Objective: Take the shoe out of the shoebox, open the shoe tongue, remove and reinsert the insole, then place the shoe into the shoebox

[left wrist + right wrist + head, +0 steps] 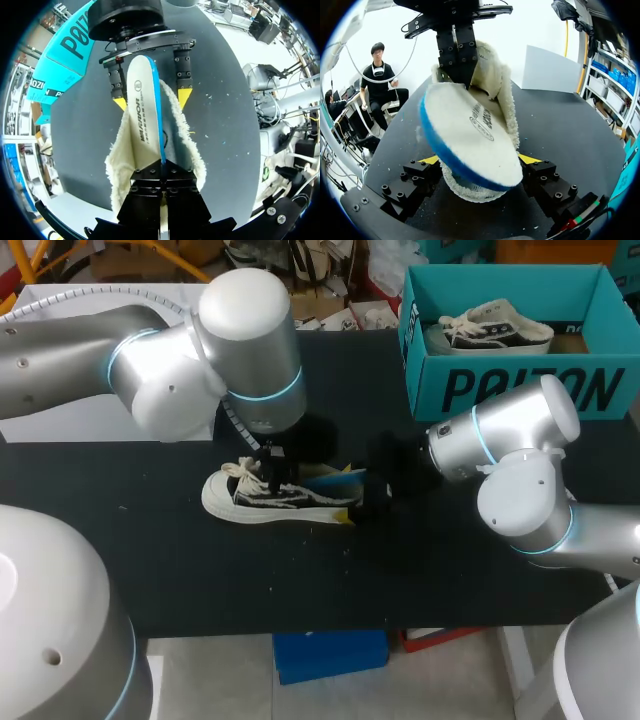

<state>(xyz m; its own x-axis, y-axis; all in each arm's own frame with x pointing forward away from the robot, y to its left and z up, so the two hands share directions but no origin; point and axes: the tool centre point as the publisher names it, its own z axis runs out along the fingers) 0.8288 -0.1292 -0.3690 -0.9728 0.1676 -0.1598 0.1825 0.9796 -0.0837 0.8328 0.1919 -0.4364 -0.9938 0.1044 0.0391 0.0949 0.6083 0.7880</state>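
A black and white shoe [260, 502] with fleece lining [496, 80] lies on its sole in the middle of the black table. My left gripper [272, 468] comes down over the shoe's opening. In the left wrist view this gripper [162, 172] is shut on one end of the white, blue-edged insole [142, 115]. The insole [335, 480] rises at a slant out of the shoe, toward the heel. My right gripper [479, 160] sits at the heel, with its yellow-tipped fingers [527, 159] set wide and pressed against both sides of the shoe.
A teal shoebox [500, 390] stands open at the back right of the table, with a second shoe [495, 328] inside it. A white sheet [60, 425] lies at the back left. Bare black table stretches in front of the shoe.
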